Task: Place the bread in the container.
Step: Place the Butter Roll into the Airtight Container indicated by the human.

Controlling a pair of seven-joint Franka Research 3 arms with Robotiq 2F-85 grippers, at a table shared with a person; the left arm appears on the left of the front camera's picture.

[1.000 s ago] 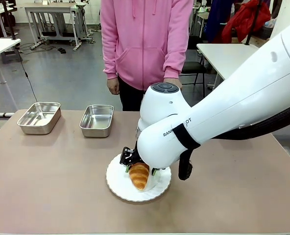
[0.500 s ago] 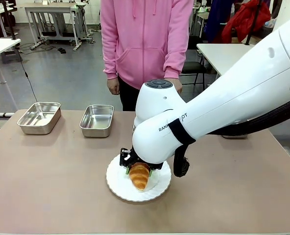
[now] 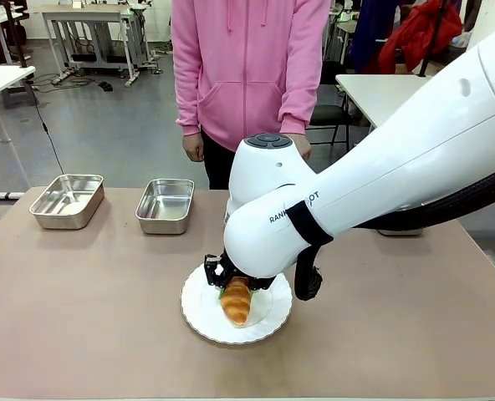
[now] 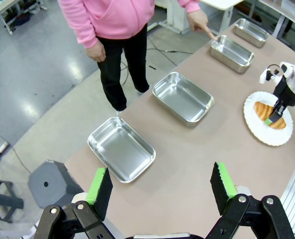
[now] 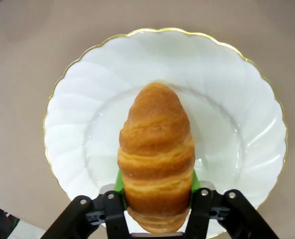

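Your right gripper [image 5: 156,191] has just closed from wide apart onto the bread [image 5: 156,154], which sits on the white plate [image 5: 237,89] near the table's middle, so you can lift toward the container [image 3: 165,205]; your left gripper [image 4: 161,184] hangs apart.

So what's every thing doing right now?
Golden-brown ridged croissant: lying on the plate, squeezed by the right hand.
Round white scalloped plate: flat on the table, holding the croissant.
Four shiny steel trays: upright, empty.
Right hand: shut on the croissant.
Left hand: open, holding nothing.
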